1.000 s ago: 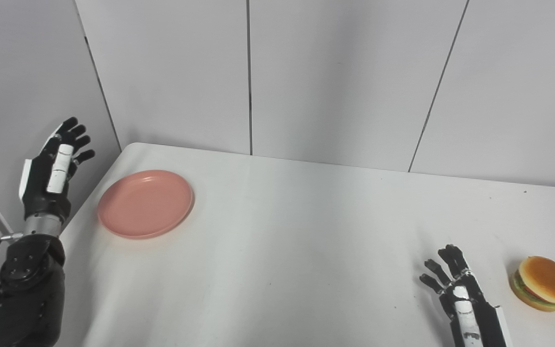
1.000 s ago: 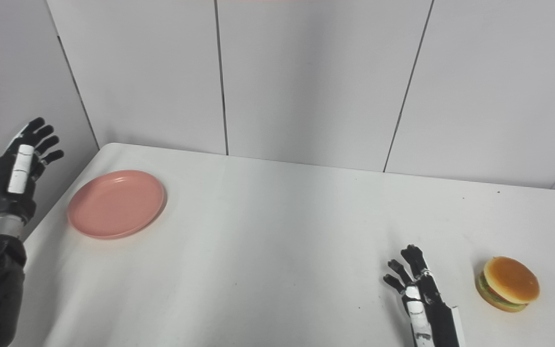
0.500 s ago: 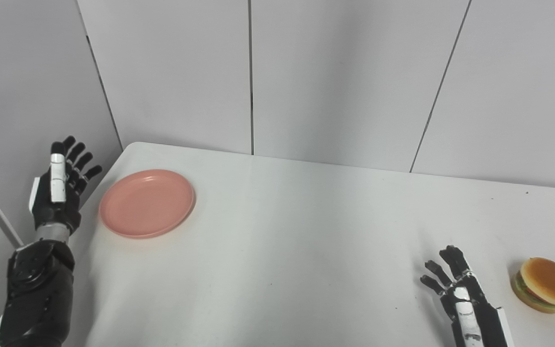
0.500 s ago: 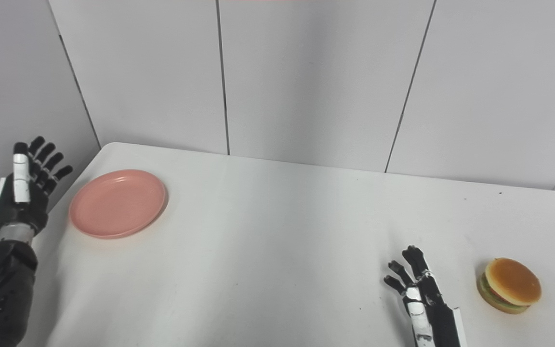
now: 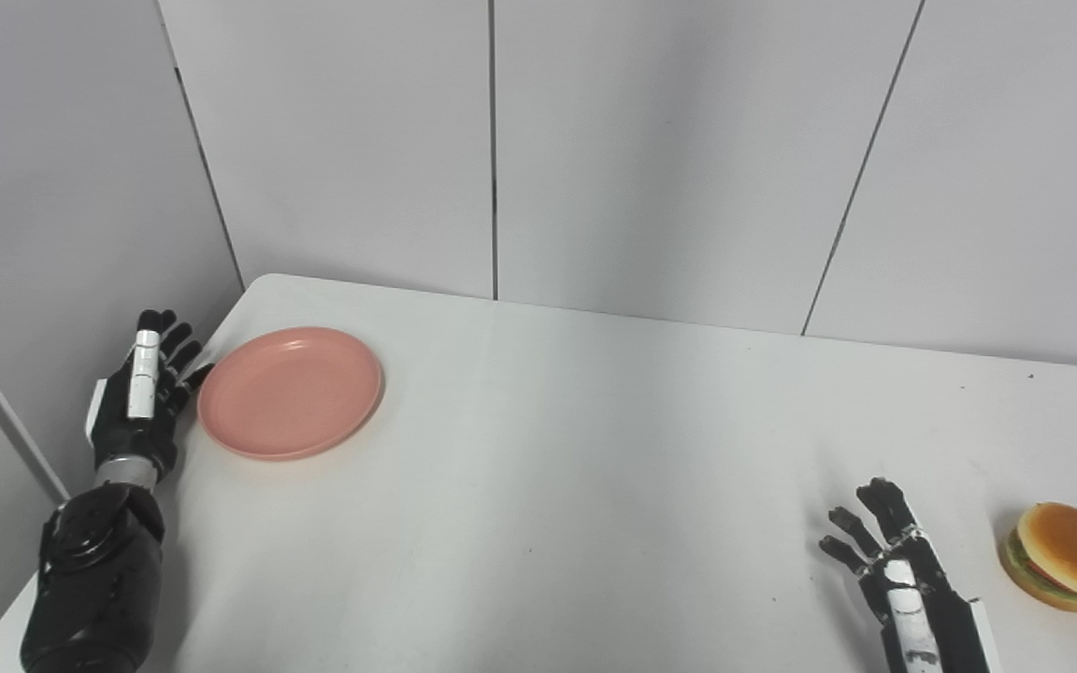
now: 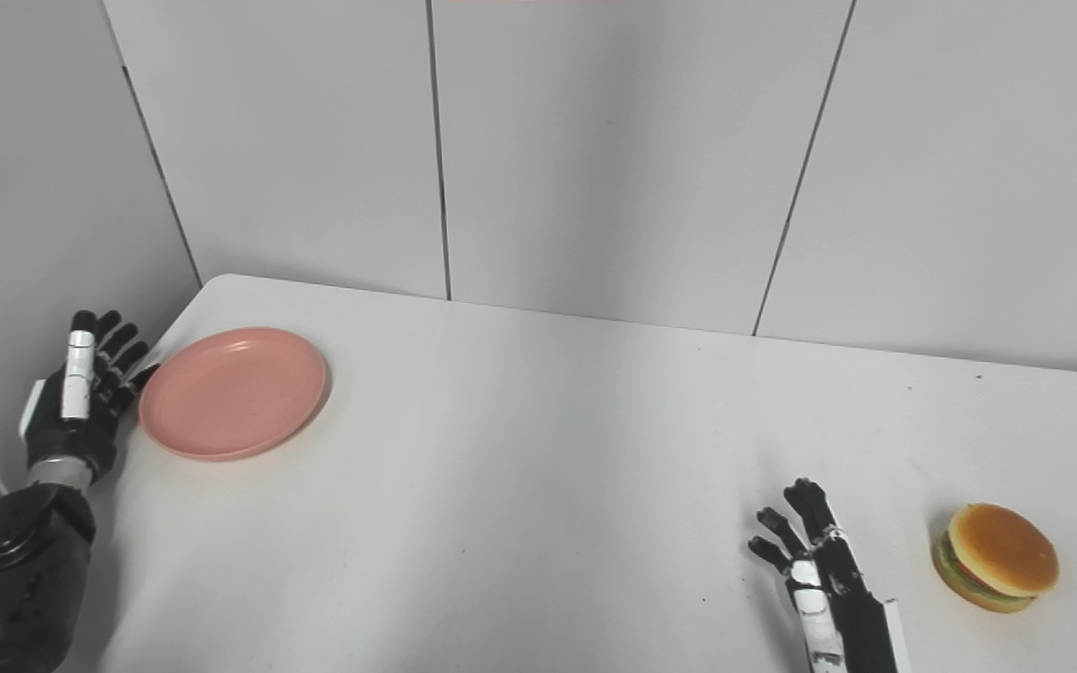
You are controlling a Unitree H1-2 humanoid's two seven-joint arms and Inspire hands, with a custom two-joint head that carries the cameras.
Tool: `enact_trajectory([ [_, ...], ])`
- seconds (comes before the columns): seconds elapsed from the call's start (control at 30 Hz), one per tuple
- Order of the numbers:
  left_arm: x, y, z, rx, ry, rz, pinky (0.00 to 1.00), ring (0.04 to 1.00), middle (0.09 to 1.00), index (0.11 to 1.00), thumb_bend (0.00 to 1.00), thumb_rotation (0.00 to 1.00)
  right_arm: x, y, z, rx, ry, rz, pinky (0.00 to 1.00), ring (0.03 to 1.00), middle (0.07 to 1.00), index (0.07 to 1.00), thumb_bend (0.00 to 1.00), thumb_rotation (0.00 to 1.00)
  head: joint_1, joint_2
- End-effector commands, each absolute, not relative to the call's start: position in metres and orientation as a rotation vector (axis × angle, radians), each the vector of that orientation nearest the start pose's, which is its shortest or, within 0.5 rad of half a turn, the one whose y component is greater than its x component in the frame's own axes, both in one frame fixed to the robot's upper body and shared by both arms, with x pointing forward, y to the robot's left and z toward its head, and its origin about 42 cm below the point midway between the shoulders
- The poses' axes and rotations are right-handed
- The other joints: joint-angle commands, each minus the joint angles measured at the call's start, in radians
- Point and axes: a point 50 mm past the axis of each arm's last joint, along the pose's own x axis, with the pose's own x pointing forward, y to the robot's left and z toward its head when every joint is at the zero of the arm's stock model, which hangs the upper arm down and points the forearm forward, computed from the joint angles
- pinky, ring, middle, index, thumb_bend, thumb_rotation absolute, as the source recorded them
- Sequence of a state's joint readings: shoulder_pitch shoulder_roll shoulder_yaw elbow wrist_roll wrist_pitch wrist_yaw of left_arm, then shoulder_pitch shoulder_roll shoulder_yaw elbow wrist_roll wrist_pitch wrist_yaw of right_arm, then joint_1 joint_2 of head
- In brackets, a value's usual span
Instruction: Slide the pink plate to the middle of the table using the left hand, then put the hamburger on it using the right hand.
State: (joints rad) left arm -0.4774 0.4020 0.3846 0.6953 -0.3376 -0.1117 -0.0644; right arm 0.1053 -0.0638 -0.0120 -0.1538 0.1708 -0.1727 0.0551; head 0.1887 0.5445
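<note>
Your left hand (image 5: 138, 402) stands just beside the pink plate (image 5: 290, 392), at its left rim and right at the table's (image 5: 538, 486) left edge, fingers spread and pointing up, holding nothing; whether a fingertip already touches the rim is too close to call from either eye view. To do this slide well, I'd judge you want the palm or finger sides set low against the outer rim, then a steady sideways push toward the table's middle, keeping the contact below the rim's top so the plate glides flat and doesn't tip or skid away from you (a shallow plate on a smooth white top will likely run easily, so go gently). Push through the plate's center line, otherwise it may spin off course. Stop it well short of the hamburger (image 5: 1066, 557), which sits near the table's right edge, well apart from the plate. Your right hand (image 5: 903, 584) waits near the front right of the table, just left of the hamburger and not touching it, fingers apart and empty. Step 1 of 2 is not yet done: the plate lies at the far left of the table, nothing on it, and the burger is untouched.
</note>
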Motion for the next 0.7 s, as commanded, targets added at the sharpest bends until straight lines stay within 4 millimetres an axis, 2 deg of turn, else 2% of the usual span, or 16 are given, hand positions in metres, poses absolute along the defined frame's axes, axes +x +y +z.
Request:
enact_trajectory([
  [0.0, 0.416, 0.451, 0.162, -0.109, -0.112, 0.382, 0.73, 0.868, 0.887, 0.872, 0.88, 0.8, 0.236, -0.24, 0.111, 0.095, -0.195, 0.008, 0.78, 0.839, 0.921, 0.898, 0.76, 0.79, 0.0, 0.0],
  [0.3, 0.413, 0.437, 0.15, -0.11, -0.106, 0.311, 0.74, 0.869, 0.869, 0.861, 0.89, 0.76, 0.236, -0.24, 0.11, 0.093, -0.194, 0.009, 0.79, 0.846, 0.929, 0.904, 0.76, 0.8, -0.008, 0.005],
  [0.53, 0.415, 0.422, 0.149, -0.101, -0.112, 0.255, 0.73, 0.848, 0.855, 0.856, 0.91, 0.77, 0.236, -0.238, 0.11, 0.09, -0.195, 0.012, 0.79, 0.845, 0.924, 0.904, 0.76, 0.8, -0.018, 0.007],
  [0.67, 0.416, 0.416, 0.151, -0.088, -0.112, 0.224, 0.74, 0.857, 0.863, 0.866, 0.87, 0.78, 0.236, -0.236, 0.111, 0.091, -0.194, 0.012, 0.78, 0.839, 0.919, 0.898, 0.77, 0.8, -0.022, 0.007],
])
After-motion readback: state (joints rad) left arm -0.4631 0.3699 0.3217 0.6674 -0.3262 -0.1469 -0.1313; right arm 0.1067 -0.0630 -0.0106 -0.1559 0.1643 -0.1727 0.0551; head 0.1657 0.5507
